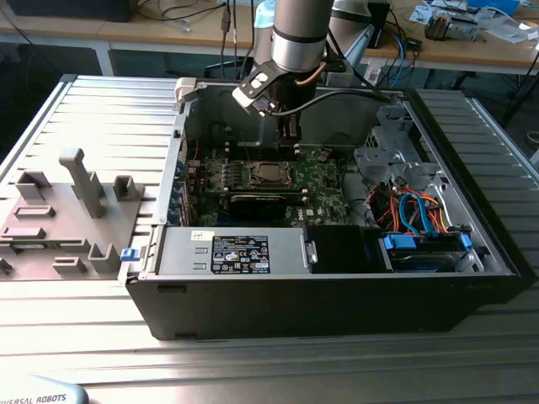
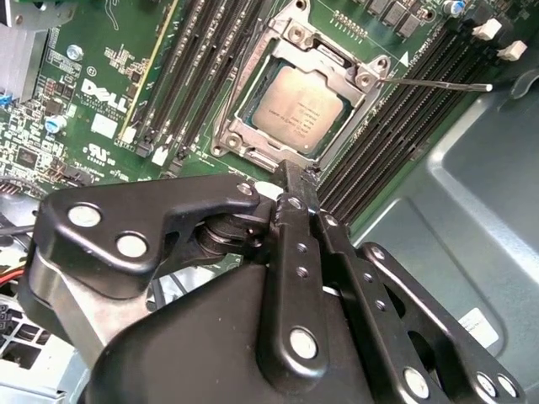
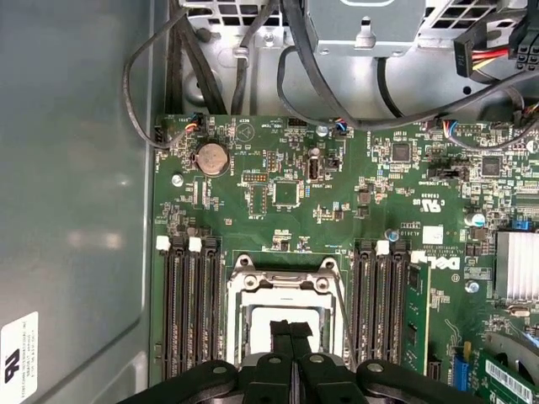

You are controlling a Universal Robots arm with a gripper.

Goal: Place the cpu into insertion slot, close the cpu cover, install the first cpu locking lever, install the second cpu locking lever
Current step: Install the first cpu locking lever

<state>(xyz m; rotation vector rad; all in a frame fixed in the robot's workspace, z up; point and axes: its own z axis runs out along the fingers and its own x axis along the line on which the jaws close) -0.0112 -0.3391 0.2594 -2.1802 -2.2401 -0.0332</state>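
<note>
Second wrist view: jaws closed, empty, near the cpu [image 2: 301,105]; memory slots [image 2: 198,76] flank it.

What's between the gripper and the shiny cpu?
In the second wrist view, just the cover's silvery rim lies between the gripper and the cpu.

Bright even lt; glare on chassis wall [image 3: 93,240].
</note>
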